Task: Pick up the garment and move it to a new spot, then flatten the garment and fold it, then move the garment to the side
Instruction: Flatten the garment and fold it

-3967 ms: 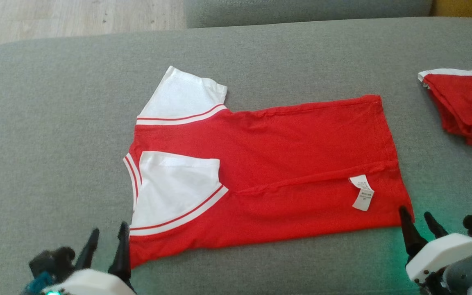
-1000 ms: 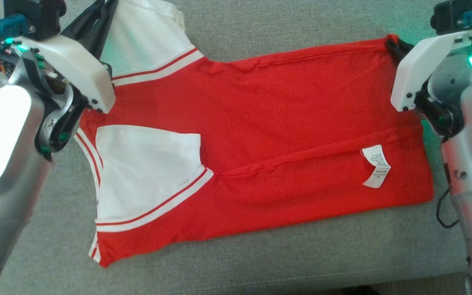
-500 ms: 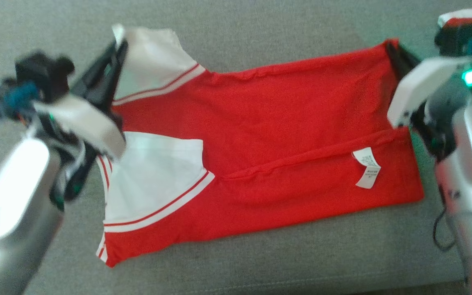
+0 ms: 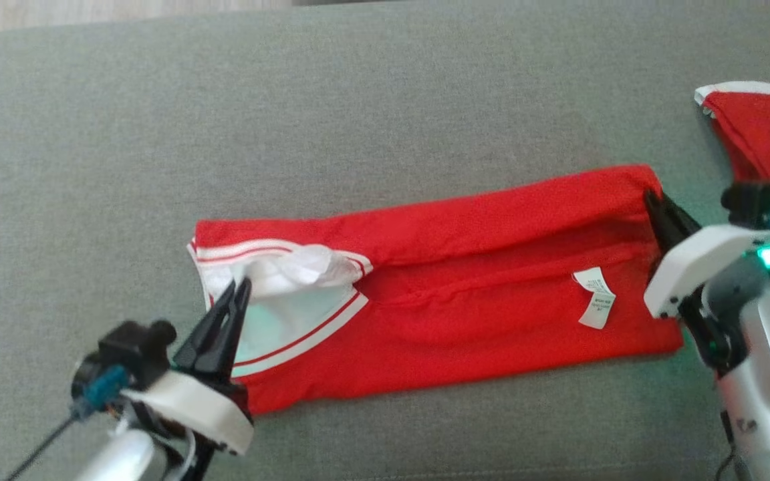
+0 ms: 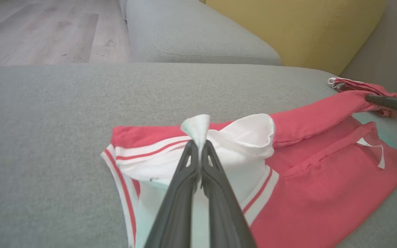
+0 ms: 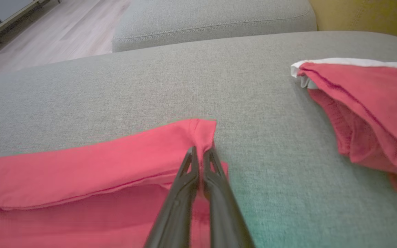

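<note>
Grey sofa cushion (image 4: 358,100) carries the red shirt (image 4: 492,294), which lies across its middle with the far long edge doubled over toward the robot, making a narrower band. The left fingers (image 4: 234,300) are pressed shut on a bunched tip of the white sleeve (image 4: 291,267) at the shirt's left end, with the pinched cloth standing up above the rest. The right fingers (image 4: 659,204) are closed too, nipping the red corner of the folded-over layer at the right end. A white label (image 4: 597,298) lies on the red cloth near that end. A second garment (image 4: 766,127), red with a white edge, sits well apart to the right. Wood floor (image 5: 29,31) and a yellow cushion (image 5: 288,27) lie beyond.
</note>
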